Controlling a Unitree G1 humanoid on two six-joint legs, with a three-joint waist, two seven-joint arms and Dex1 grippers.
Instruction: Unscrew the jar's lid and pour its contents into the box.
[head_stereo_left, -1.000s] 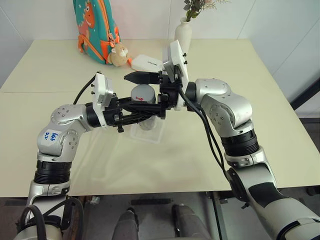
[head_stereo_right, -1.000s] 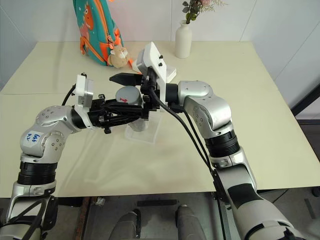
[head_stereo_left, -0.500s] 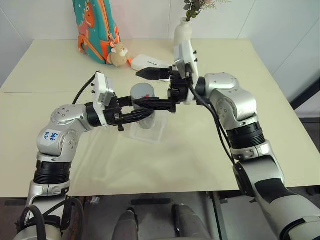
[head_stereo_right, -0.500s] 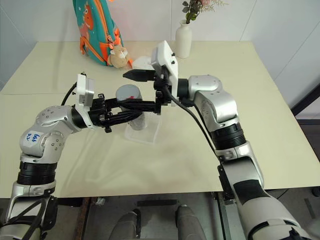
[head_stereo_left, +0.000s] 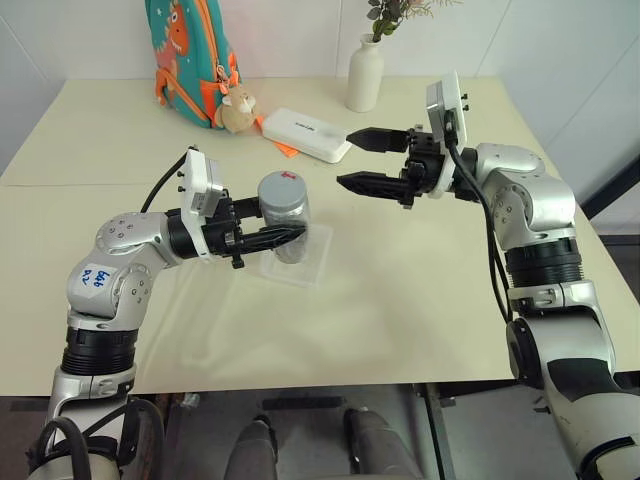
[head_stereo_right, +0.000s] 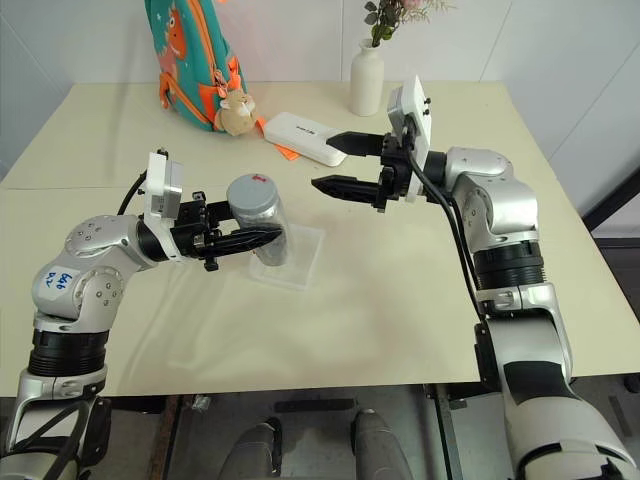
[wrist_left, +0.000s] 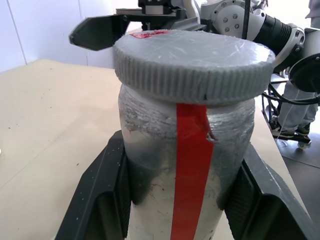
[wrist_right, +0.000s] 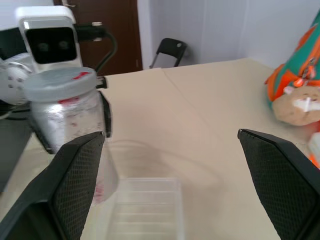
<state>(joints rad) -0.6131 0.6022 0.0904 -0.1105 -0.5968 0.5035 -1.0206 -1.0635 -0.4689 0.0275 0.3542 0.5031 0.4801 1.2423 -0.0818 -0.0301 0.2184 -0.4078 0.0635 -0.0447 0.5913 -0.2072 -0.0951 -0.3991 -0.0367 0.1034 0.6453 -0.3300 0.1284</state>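
Note:
The jar (head_stereo_left: 283, 222), a clear cylinder with a red strip down its side, stands upright just above the box (head_stereo_left: 318, 252). My left gripper (head_stereo_left: 287, 236) is shut on the jar's body, one finger (wrist_left: 102, 192) on each side. The grey lid (head_stereo_left: 281, 189) with its red mark sits on top of the jar (wrist_left: 190, 150). Through the cloudy wall I cannot make out the contents. To the right, my right gripper (head_stereo_left: 345, 158) is open and holds nothing. It points level at the jar (wrist_right: 65, 117) from a clear gap away, with the box (wrist_right: 145, 205) below.
A white rectangular case (head_stereo_left: 305, 134) lies behind the jar, and a white vase (head_stereo_left: 365, 72) with flowers stands further back. A teal and orange backpack (head_stereo_left: 193, 55) and a small plush toy (head_stereo_left: 236, 108) are at the back left.
My right gripper has drawn away from the lid to the right, still open. The lid stayed on the jar. My left gripper kept the jar in place.

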